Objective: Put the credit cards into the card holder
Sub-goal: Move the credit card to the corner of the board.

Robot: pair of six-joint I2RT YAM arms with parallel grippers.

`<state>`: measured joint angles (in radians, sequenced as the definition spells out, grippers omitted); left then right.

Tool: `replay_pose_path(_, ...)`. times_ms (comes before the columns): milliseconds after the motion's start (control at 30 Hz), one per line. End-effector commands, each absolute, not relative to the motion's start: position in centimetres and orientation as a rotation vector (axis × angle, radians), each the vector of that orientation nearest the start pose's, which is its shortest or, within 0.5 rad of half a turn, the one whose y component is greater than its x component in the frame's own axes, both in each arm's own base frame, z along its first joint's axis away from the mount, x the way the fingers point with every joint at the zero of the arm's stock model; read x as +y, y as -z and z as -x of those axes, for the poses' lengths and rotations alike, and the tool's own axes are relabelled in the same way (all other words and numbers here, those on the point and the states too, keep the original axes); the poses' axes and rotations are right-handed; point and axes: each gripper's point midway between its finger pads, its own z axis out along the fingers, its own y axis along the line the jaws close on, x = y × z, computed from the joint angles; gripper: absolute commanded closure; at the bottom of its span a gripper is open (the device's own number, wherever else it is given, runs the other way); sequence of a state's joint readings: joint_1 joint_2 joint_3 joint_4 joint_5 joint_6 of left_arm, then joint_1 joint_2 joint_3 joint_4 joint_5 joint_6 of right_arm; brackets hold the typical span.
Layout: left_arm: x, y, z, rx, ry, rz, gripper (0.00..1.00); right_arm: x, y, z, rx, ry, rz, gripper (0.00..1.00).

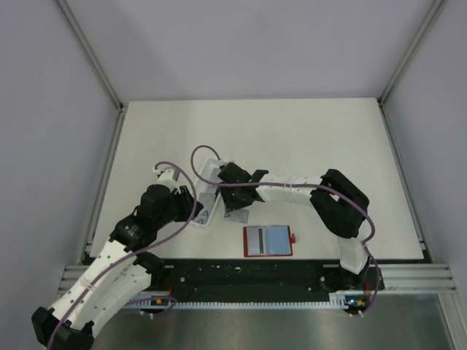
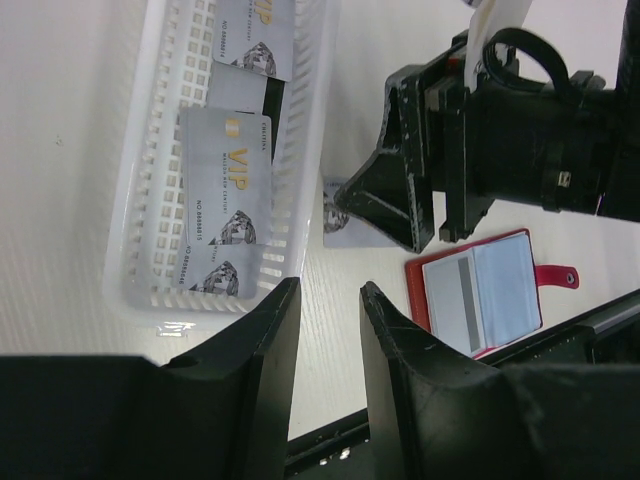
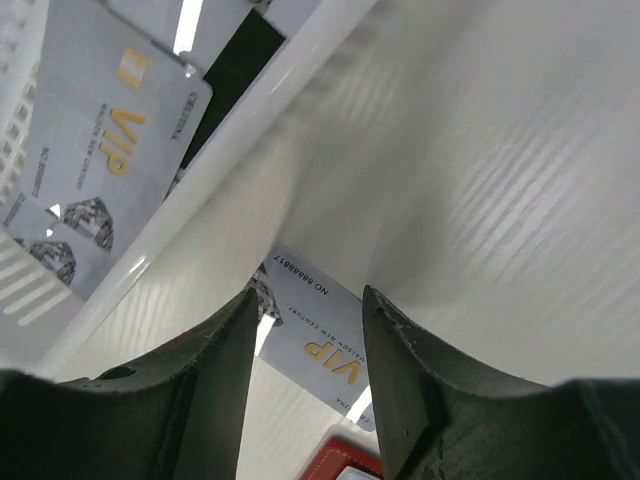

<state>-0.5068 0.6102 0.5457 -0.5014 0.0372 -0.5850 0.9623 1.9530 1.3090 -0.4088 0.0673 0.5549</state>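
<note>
**Grey card under the working gripper, red holder lying open**

1. Hand. The right gripper [image 3: 310, 300] points down at the table [image 1: 306, 138]. Its fingers are spread and pinch nothing. The tips sit low over one card, but I cannot tell whether they touch it. The low, straddling stance reads as lining up on a thin thing that lies flat and offers no edge.

2. Directly beneath the fingers is the loose card [image 3: 318, 345]. It lies face up, flat on the table and outside any container. It has not yet been lifted.

3. Just beside the hand, on the side away from the holder, is a white slotted tray [image 2: 312, 140]. More credit cards [image 2: 228, 180] lie overlapped inside it, evidently the stock to draw from. The loose card lies hard by its wall.

4. Near the hand, towards the arm bases, is the card holder [image 2: 490, 290]. It sits apart from the loose card, spread open with its pockets up and its clasp tab out to one side. It was presumably left open so a card can slide in without a second hand.

5. Farthest out, across the tray from the working hand, is the left gripper [image 2: 328, 290]. Its fingers are parted and empty. It seems to be standing by, perhaps placed to steady the tray.
</note>
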Motion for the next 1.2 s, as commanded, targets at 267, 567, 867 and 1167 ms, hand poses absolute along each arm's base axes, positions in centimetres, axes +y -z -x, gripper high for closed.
replay_pose_path(267, -14.7, -15.1, -20.0, 2.181, 0.699, 0.068, 0.64, 35.0, 2.7, -14.3, 2.857, -0.298, 0.651, 0.53)
replay_pose_path(567, -14.6, -15.0, -19.9, 2.185, 0.694, 0.07, 0.64, 36.1, 2.6, -9.3, 2.886, -0.402, 0.703, 0.53)
replay_pose_path(867, -14.2, -15.6, -19.6, 2.169, 0.691, 0.077, 0.64, 37.1, -3.0, -11.6, 2.656, -0.52, 0.607, 0.53)
replay_pose_path(1167, -14.0, -15.8, -19.4, 2.165, 0.69, 0.083, 0.64, 36.0, -6.0, -16.9, 2.537, -0.577, 0.497, 0.53)
